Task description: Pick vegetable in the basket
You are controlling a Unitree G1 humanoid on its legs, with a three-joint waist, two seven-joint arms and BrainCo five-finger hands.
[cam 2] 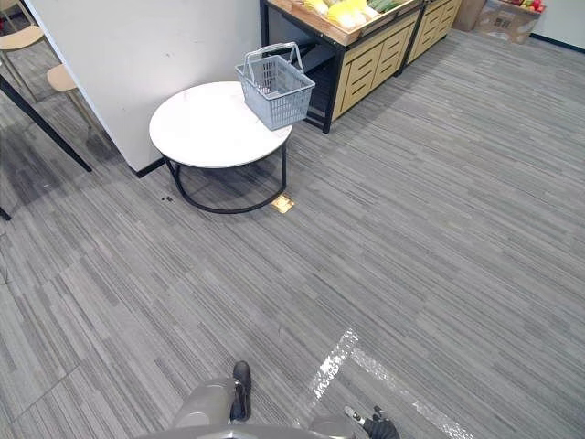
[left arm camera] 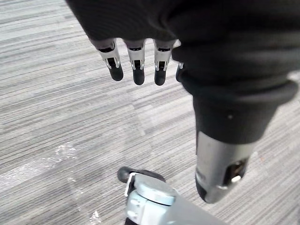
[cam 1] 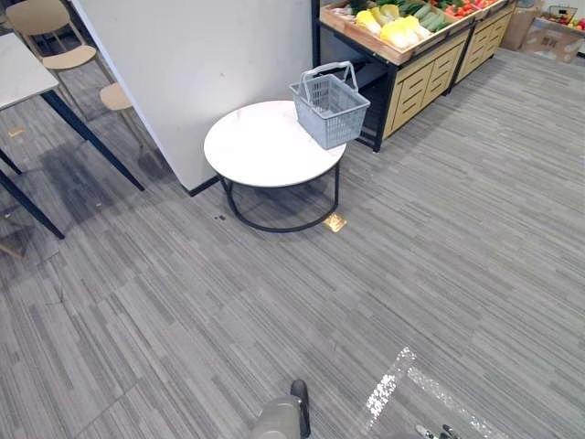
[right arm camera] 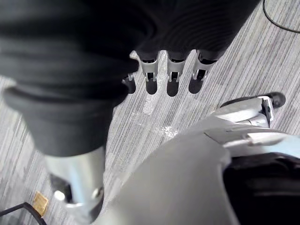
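Saw pale wooden chairs [cam 1: 55,37] and a pale-topped table [cam 1: 23,69] on dark legs at far left, then a white wall panel [cam 1: 201,64]. Found the round white table [cam 1: 256,146] just right of that panel, on a black frame. Noted the basket [cam 1: 329,108], grey plastic, upright on the table's far right edge, handles raised. Spotted a small yellow tag [cam 1: 335,222] on the floor [cam 1: 411,256] beside the table's near right side. Found the vegetables [cam 1: 398,32] further right and farther off, piled on the wooden stand [cam 1: 416,78], apart from the basket: yellow nearest, green and red beyond. Nearer, saw the left hand [left arm camera: 137,56] hanging over the striped grey floor, fingers straight, gripping nothing. Saw the right hand [right arm camera: 171,70] likewise to its right, fingers straight, nothing held.
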